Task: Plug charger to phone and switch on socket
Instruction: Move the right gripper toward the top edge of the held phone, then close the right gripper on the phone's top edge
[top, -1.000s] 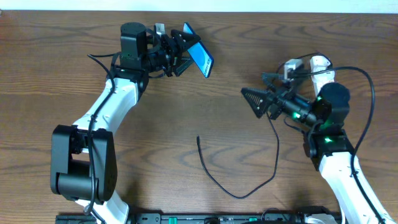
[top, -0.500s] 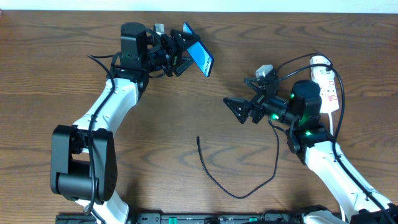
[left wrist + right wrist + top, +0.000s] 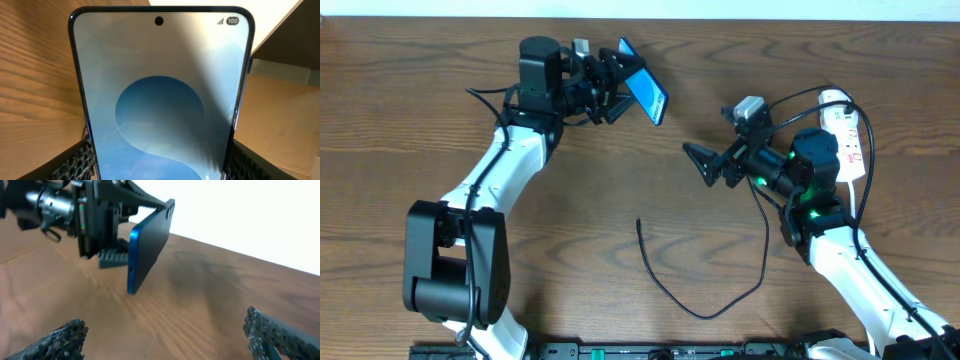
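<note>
Brown wood-grain table runs back to a pale wall. Near that far edge the left gripper clamps the phone, tilted. Facing it, the right gripper gapes empty. The charger lies slack mid-table, and the socket sits far right.

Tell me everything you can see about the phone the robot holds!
The phone is a slim rectangle with rounded corners, a dark rim and a blue back. Its lit screen is pale blue with a deeper blue blob, a tiny camera dot at the top and a "100" badge in the corner. The left gripper pinches its middle from both sides, holding it tilted above the wooden table. The charger lies apart on the table.
</note>
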### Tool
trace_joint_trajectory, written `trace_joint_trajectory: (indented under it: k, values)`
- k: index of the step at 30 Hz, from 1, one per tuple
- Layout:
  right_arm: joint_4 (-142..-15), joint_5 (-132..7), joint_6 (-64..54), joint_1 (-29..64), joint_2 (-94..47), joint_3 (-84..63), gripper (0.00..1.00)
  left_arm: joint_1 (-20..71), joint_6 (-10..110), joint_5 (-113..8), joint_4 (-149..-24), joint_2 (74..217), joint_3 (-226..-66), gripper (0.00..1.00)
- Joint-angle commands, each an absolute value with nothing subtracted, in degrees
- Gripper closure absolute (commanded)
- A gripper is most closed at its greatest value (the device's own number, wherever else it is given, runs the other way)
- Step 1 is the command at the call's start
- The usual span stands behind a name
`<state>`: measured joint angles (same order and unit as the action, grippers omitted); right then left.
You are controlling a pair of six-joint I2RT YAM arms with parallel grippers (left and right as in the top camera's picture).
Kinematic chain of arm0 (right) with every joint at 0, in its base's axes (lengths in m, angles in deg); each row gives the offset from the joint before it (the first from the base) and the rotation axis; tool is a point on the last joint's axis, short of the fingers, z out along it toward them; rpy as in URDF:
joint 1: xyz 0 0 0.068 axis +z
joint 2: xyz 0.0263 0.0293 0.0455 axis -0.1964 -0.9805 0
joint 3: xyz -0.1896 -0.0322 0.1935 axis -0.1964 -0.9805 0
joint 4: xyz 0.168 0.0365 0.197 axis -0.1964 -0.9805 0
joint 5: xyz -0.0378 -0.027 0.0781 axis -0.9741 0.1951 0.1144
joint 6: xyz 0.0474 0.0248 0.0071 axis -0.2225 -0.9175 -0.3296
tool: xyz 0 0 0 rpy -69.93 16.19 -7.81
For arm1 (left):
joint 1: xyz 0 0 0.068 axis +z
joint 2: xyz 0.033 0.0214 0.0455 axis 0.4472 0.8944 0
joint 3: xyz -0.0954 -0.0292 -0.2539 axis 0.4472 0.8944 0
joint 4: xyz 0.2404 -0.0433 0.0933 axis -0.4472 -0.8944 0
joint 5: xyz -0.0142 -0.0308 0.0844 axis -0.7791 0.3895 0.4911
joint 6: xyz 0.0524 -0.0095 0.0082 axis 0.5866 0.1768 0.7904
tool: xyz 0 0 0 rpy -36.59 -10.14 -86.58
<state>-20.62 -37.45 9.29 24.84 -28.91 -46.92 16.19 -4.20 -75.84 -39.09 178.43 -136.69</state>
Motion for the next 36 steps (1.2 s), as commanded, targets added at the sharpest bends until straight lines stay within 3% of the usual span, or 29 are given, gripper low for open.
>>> trace_joint_trajectory:
  k: [1, 20, 36]
  values:
    - [-18.8, -42.1, 7.3, 26.7, -29.2, -45.8, 0.01, 15.7, -5.2, -75.5, -38.3, 176.7, -137.1, 0.93]
    - [-14.9, -49.7, -2.8, 30.9, -29.3, -45.8, 0.01, 15.4, -9.9, -74.7, -31.7, 176.7, -137.1, 0.92]
    - [-14.8, -49.4, -3.0, 30.9, -29.5, -45.8, 0.01, 12.1, -9.8, -74.7, -31.0, 176.7, -137.1, 0.92]
